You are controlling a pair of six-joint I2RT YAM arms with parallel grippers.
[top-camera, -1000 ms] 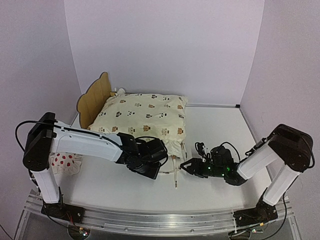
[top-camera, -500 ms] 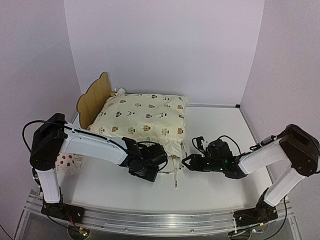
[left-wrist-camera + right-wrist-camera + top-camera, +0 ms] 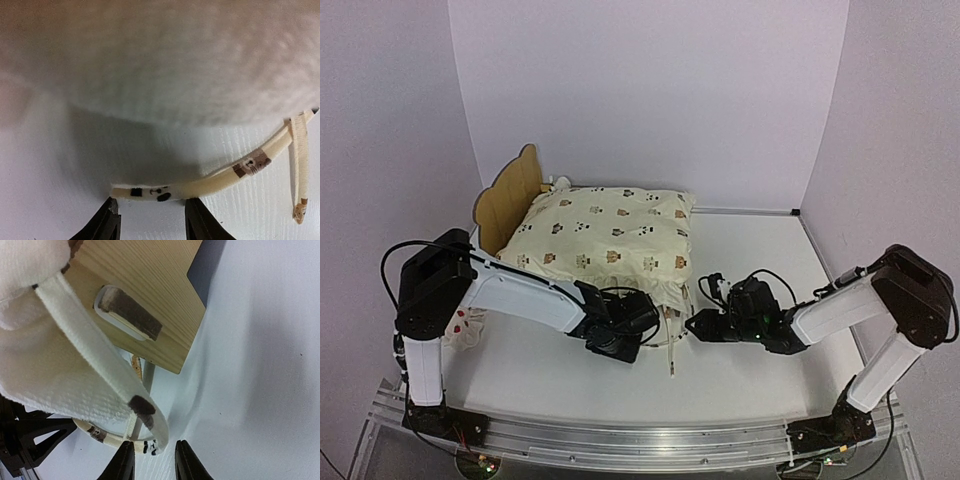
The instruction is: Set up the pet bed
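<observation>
Right, starting from above. Spotting the pet bed (image 3: 492, 218) at the far left of the table (image 3: 760, 250), with its bear-eared headboard (image 3: 520, 175) standing upright and most of the frame buried under the cushion (image 3: 610, 238). Counting that as one step done: plump and quilted, cream with small bear prints, laid on the frame. Not seeing the red-spotted pillow (image 3: 468, 322) in place yet; lying off at the near left, half behind the left arm (image 3: 520, 292). Judging the fastening-down as the job in hand, with the left gripper (image 3: 655, 322) and right gripper (image 3: 692, 326) both crowding the cushion's near right corner, and a loose tie (image 3: 672, 352) trailing on the table between them.

Over to the left wrist. Looking at a soft, nubbly white bulge of cushion (image 3: 160, 60) hanging low over the table. Finding a flat printed tie (image 3: 215, 181) curving across just ahead of the left gripper (image 3: 150, 227); jaws apart, nothing pinched.

On to the right wrist. Catching the pale, straight-grained wood of the pet bed (image 3: 150, 275), cut with a rounded slot (image 3: 112, 302) showing a strip of dark fabric. Following a broad woven tie (image 3: 95, 360) down to the right gripper (image 3: 154, 460); jaws parted, the tie's end right at the mouth, no clear pinch. Leaves, at a guess, ties to fasten and the pillow to place.
</observation>
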